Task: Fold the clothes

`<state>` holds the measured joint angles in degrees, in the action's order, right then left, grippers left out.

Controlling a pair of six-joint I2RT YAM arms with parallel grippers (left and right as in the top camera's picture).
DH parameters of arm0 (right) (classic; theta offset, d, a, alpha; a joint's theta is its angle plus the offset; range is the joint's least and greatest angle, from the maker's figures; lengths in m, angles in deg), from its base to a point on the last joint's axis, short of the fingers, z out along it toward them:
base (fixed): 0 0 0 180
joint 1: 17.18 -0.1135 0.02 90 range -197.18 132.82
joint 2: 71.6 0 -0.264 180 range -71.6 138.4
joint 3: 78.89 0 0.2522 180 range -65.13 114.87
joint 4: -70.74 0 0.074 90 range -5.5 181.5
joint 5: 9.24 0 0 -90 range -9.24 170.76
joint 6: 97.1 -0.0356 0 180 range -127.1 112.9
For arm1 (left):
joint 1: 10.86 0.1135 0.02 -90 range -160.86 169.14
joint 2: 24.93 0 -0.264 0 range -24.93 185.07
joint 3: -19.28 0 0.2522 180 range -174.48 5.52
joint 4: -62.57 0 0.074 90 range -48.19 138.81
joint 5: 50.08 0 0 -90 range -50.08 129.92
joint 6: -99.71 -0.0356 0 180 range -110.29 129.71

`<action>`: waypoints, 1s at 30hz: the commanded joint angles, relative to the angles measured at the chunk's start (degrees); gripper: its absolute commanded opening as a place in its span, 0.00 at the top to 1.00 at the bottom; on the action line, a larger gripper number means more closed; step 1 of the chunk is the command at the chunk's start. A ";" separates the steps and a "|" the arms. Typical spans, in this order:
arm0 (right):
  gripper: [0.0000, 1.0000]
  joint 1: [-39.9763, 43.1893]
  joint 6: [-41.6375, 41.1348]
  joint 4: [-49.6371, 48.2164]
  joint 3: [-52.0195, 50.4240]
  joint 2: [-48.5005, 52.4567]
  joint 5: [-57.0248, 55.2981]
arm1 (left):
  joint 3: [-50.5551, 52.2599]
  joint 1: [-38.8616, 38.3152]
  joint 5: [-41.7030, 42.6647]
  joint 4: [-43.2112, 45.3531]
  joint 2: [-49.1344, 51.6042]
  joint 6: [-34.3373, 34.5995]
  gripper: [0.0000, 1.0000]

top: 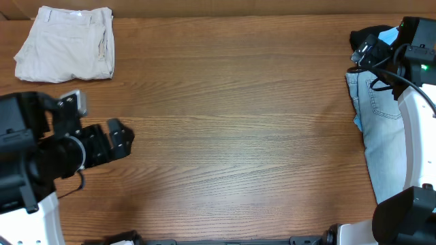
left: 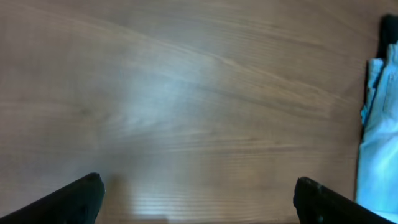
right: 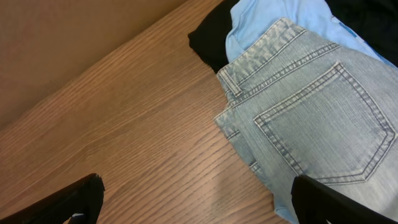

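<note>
1. The brown wooden table has grain running from 9 to 3 o'clock. A plain tan wall borders its far edge.
2. In the overhead view, the beige shorts lie folded at 10 o'clock.
3. At 3 o'clock the denim shorts lie pocket-up, overlapping a sky-blue garment beside a black garment.
4. The left gripper, at 8 o'clock, has its jaws wide apart and empty.
5. The right gripper hangs over the denim shorts at 2 o'clock, jaws spread and empty.

Brown wood-grain table; beige shorts; denim shorts light blue (faded).
</note>
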<state>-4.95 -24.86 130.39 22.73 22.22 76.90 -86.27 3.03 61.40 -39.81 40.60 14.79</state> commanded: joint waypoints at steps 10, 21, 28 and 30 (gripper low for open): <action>0.00 0.07 0.11 -0.31 1.09 0.17 -0.57 | 30.47 -9.01 0.59 31.47 -23.61 -11.39 0.00; 0.00 0.07 0.11 -0.31 1.07 0.17 -0.57 | 47.34 -9.07 -2.03 42.88 -30.97 -11.37 0.00; 0.00 0.07 0.11 -0.31 1.07 0.17 -0.57 | 61.72 -9.07 -1.97 61.92 -38.18 -11.32 0.00; 0.00 0.07 0.11 -0.28 1.09 0.17 -0.57 | 65.42 -9.07 -1.97 65.48 -40.52 -11.30 0.00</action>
<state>-4.93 -24.88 130.39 22.73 22.22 76.90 -24.92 -5.64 59.85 23.42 2.79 4.59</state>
